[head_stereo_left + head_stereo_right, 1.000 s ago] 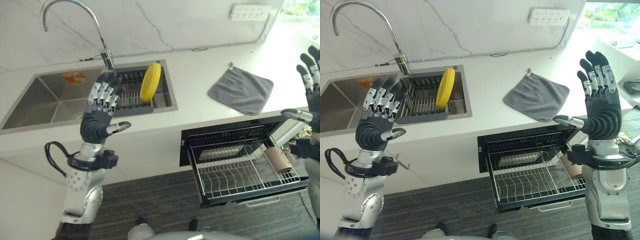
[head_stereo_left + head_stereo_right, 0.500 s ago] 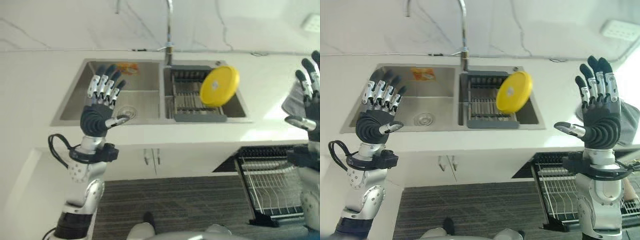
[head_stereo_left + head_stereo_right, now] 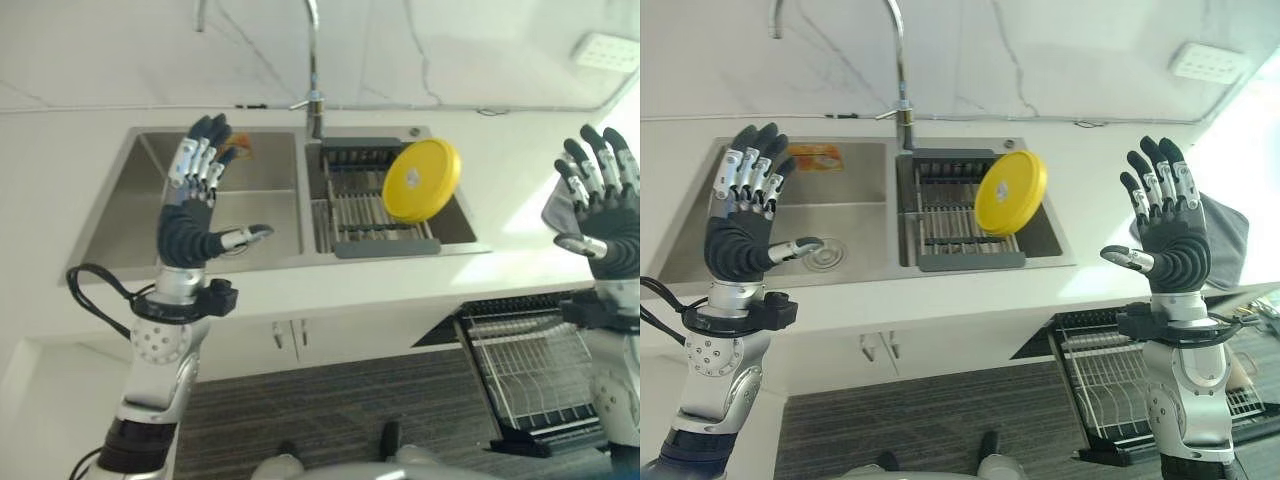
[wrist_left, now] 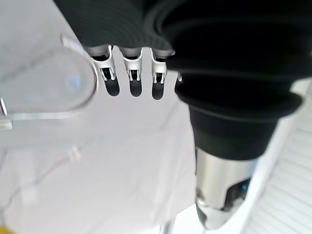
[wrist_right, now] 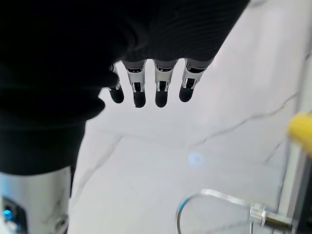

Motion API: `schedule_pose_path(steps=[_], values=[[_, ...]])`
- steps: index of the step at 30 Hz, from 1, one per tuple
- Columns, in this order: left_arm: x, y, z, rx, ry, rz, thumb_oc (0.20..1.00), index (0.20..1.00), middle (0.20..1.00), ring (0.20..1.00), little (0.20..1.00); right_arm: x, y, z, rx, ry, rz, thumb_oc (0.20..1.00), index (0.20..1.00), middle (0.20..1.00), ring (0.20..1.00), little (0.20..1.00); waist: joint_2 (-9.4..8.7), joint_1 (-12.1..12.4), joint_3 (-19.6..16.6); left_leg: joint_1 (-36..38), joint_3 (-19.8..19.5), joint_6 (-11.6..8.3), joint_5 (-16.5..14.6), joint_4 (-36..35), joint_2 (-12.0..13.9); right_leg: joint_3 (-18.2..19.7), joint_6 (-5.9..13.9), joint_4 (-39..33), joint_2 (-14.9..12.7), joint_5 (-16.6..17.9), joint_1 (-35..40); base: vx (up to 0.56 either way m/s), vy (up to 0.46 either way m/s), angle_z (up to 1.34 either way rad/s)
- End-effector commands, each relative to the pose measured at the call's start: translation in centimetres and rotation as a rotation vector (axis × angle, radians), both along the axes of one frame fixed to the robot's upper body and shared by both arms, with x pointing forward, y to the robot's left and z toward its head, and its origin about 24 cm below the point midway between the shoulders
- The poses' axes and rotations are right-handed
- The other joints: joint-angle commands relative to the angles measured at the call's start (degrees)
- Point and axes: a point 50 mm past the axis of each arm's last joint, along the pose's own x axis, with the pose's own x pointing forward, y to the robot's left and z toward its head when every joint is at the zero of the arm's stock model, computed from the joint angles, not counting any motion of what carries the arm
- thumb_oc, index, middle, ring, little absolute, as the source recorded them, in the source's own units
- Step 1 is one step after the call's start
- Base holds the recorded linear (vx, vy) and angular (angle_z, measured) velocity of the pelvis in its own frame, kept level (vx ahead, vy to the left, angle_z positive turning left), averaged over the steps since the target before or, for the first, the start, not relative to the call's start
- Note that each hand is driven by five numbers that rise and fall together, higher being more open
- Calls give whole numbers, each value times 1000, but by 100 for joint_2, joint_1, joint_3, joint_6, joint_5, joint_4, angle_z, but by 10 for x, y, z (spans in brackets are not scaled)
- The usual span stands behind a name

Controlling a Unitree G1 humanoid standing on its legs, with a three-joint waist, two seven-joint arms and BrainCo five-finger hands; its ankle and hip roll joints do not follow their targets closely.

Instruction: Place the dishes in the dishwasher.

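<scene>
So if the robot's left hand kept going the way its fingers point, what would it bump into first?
Probably the marble wall. The left hand is raised with straight fingers pointing up and away, above the sink; depth is unclear.

You are looking down at both hands raised over the counter's front edge, the left hand [image 3: 738, 235] spreading its fingers above the left basin [image 3: 700, 235] and the right hand [image 3: 1168, 245] doing the same beside the cloth [image 3: 1230, 235]. Between them nothing is blocking the way to the plate [image 3: 1010, 192], which is leaning upright in the rack [image 3: 940, 215] in the right basin. The tap [image 3: 902, 90] is rising just behind the rack, crowding any reach from behind. Below the counter, the dishwasher basket [image 3: 1110, 385] is standing pulled out, its wire top open from above, with the right forearm hanging over it.
</scene>
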Motion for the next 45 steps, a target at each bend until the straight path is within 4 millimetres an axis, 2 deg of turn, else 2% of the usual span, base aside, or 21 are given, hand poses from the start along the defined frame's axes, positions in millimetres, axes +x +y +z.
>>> schedule_pose_path(steps=[1,2,5,7,9,10,11,13,14,17,19,20,21,23,25,27,29,30,34,39,45], values=[[-5,-2,25,102,-118,-27,1000,1000,1000,1000,1000,-7,9,31,-1,-190,48,1000,1000,1000,1000,1000,177,144,13,113,-349,130,-241,62,184,16,374,502,-351,-128,-148,209,-475,13],[-5,-2,23,101,-103,-37,1000,1000,1000,1000,1000,-5,9,32,-7,-179,47,1000,1000,1000,1000,1000,193,127,4,178,-344,86,-274,75,258,-6,371,417,-253,-233,-41,249,-488,17],[-6,-3,17,68,-51,-75,1000,1000,1000,1000,1000,-1,7,34,-56,-121,58,1000,1000,1000,1000,1000,225,72,-92,244,-196,-145,-142,97,509,-53,169,177,-7,-356,123,176,-365,24],[-5,-5,12,47,-18,-101,1000,1000,1000,1000,1000,2,7,32,-81,-63,85,1000,1000,1000,1000,1000,230,36,-133,118,-24,-320,-96,411,709,-142,3,86,107,-395,198,120,-356,11],[-6,-1,4,-25,32,-139,1000,1000,1000,1000,1000,5,7,28,-123,-5,105,1000,1000,1000,1000,1000,230,100,-95,-198,-151,-409,-107,1166,730,-195,-113,39,124,-411,276,132,-253,0],[-7,0,0,-60,52,-155,1000,1000,1000,1000,1000,6,7,26,-135,12,111,1000,1000,1000,1000,1000,243,128,-78,-308,-233,-414,-105,1331,695,-187,-134,31,131,-422,297,158,-70,-20],[-8,0,-9,-91,102,-203,1000,1000,1000,1000,1000,4,8,29,-163,-38,66,1000,1000,1000,1000,1000,293,149,-56,-367,-222,-413,-63,1075,640,-162,-116,27,132,-451,305,139,75,-25],[-9,-4,-14,-80,117,-217,1000,1000,1000,1000,1000,5,10,32,-155,-77,34,1000,1000,1000,1000,1000,460,135,-65,-336,10,-583,518,154,810,-230,-66,-10,160,-509,341,169,236,-7],[-7,-7,-15,-76,119,-225,1000,1000,1000,1000,1000,6,12,34,-147,-90,24,1000,1000,1000,1000,1000,544,149,-51,-439,136,-680,774,-86,944,-358,-27,-22,113,-587,461,168,283,18],[-5,-5,-16,-68,110,-211,1000,1000,1000,1000,1000,8,13,37,-152,-105,27,1000,1000,1000,1000,1000,566,233,-70,-557,-120,-650,733,-110,861,-362,52,-22,-18,-699,637,172,405,27],[-3,-4,-14,-52,106,-190,1000,1000,1000,1000,1000,4,12,36,-121,-100,77,1000,1000,1000,1000,1000,546,252,-154,-450,-241,-557,542,-110,651,-402,229,12,-208,-659,694,222,580,-39],[2,-5,-9,-27,106,-185,1000,1000,1000,1000,1000,-1,12,33,-117,-111,68,1000,1000,1000,1000,1000,487,277,-147,-378,-409,-404,372,-110,441,-430,312,375,-460,-648,599,200,548,-37],[5,-5,-9,-13,116,-174,1000,1000,1000,1000,1000,-4,12,32,-130,-132,34,1000,1000,1000,1000,1000,447,301,-138,-374,-461,-310,332,-110,359,-409,280,653,-547,-641,515,200,529,1],[7,-5,-10,10,136,-169,1000,1000,1000,1000,1000,-5,11,33,-111,-150,35,1000,1000,1000,1000,1000,393,328,-91,-322,-561,-141,239,-110,243,-260,264,1391,-625,-659,346,118,254,13],[8,-7,-11,50,137,-164,1000,1000,1000,1000,1000,-3,12,32,-91,-148,47,1000,1000,1000,1000,1000,343,288,-11,-295,-686,-24,224,-110,216,36,233,1673,-529,-528,27,72,28,9],[11,-10,-7,82,119,-145,1000,1000,1000,1000,1000,-2,11,32,-78,-148,33,1000,1000,1000,1000,1000,295,267,26,-356,-757,-66,231,-110,290,141,219,1119,-409,-539,-35,39,-159,18],[13,-11,-2,82,97,-135,1000,1000,1000,1000,1000,-1,8,32,-53,-156,16,1000,1000,1000,1000,1000,238,255,46,-419,-721,-119,227,-110,362,120,313,682,-454,-256,-74,15,-210,25],[13,-10,0,81,93,-136,1000,1000,1000,1000,1000,-2,7,31,-40,-153,15,1000,1000,1000,1000,1000,210,229,83,-422,-736,-119,212,-110,392,177,360,757,-506,-69,-174,21,-270,34],[17,-18,1,113,94,-134,1000,1000,1000,1000,1000,6,3,40,-21,-164,-44,1000,1000,1000,1000,1000,135,290,-18,-453,-628,-218,222,-110,582,-41,362,184,-261,-233,33,61,-331,14],[15,-17,-5,84,142,-144,1000,1000,1000,1000,1000,8,1,47,-61,-156,-111,1000,1000,1000,1000,1000,208,291,-120,-313,-495,-342,256,-110,748,-110,277,8,-146,-369,258,100,-127,-12],[11,-10,-12,84,180,-127,1000,1000,1000,1000,1000,9,-14,50,-64,-103,-225,1000,1000,1000,1000,1000,309,206,-269,-196,-384,-475,266,-110,877,-138,167,-22,-65,-516,367,74,-85,-5]])
